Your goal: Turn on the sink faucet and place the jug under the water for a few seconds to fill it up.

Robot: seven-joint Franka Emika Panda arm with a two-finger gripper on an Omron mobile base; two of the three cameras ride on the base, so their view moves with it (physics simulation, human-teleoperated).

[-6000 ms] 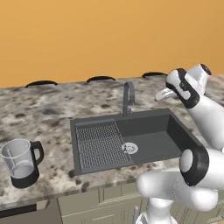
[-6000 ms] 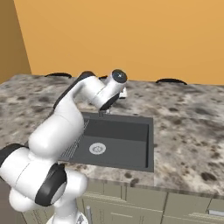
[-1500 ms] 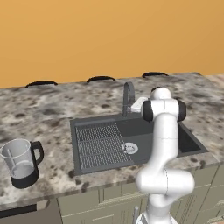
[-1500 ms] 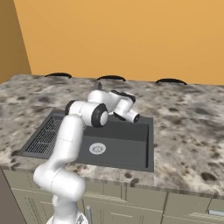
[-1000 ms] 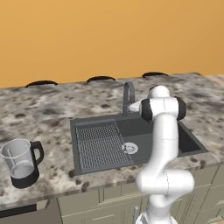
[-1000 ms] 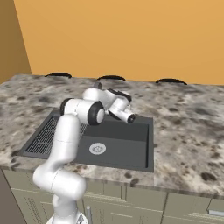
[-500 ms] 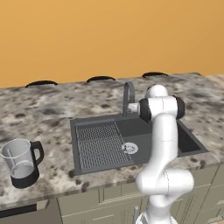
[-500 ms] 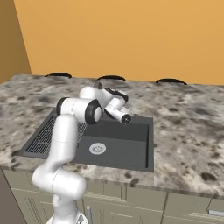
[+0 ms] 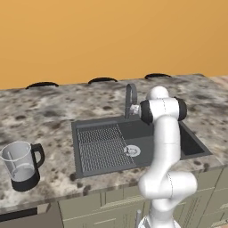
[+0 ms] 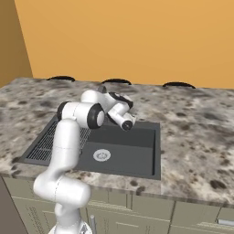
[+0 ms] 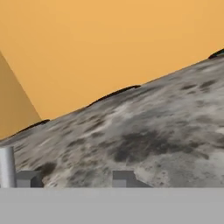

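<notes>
My fingers sit just beside the slim dark grey arched faucet, placed to work it on; no water seen. Finger gap: narrow, holding nothing. Clear glass jug w/ black base waits on speckled stone tabletop, well apart from dark grey sink.

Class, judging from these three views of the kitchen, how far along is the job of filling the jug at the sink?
Done: nothing; no water stream shows at the sink faucet. In hand: the gripper is close beside the faucet above the sink, apparently going for the tap. Left: turning the faucet on, then fetching the jug, which stands empty on the counter left of the sink, and holding it under the water.
</notes>
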